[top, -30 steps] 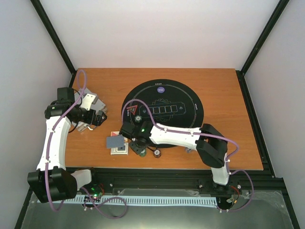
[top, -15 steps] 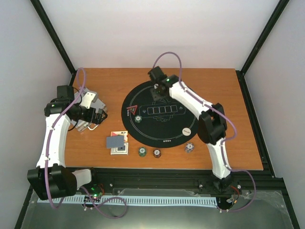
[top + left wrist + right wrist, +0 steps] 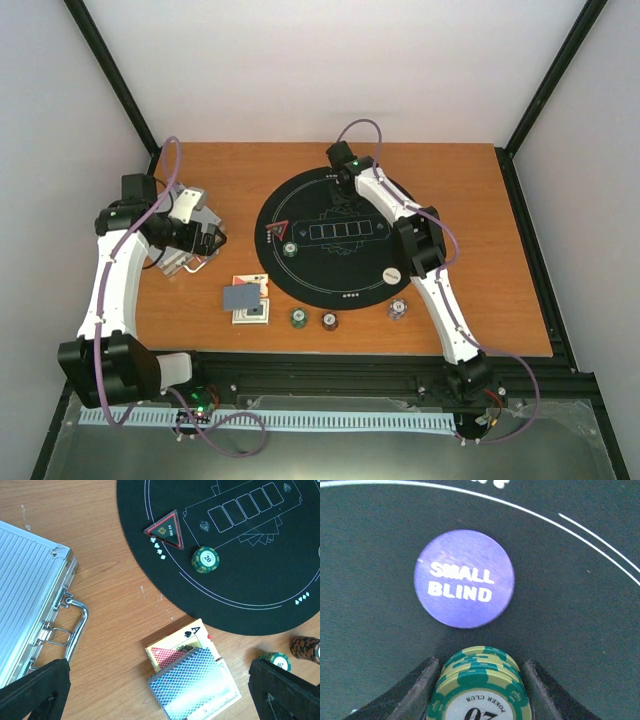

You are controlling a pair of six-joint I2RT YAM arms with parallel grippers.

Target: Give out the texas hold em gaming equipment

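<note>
My right gripper (image 3: 480, 692) is shut on a small stack of green striped poker chips (image 3: 480, 680), low over the black mat's far edge (image 3: 300, 185), next to a purple SMALL BLIND disc (image 3: 464, 578). From above, that gripper (image 3: 345, 190) hides the disc. My left gripper (image 3: 160, 702) hangs open over bare wood near the grey-backed card deck (image 3: 192, 687), holding nothing. The deck (image 3: 241, 297) lies on a card box showing an ace (image 3: 197, 632). A green chip (image 3: 289, 249) sits on the mat. A white dealer button (image 3: 389, 273) lies at its front right.
A silver aluminium case (image 3: 190, 215) lies at the left under my left arm, its handle (image 3: 75, 625) toward the cards. A red triangular marker (image 3: 165, 530) rests on the mat. Green (image 3: 297, 318), brown (image 3: 329, 321) and blue-white (image 3: 399, 310) chips stand along the front edge.
My right arm has swung from the chips at the mat's near-left edge across to its far edge. The left arm has hardly moved.
</note>
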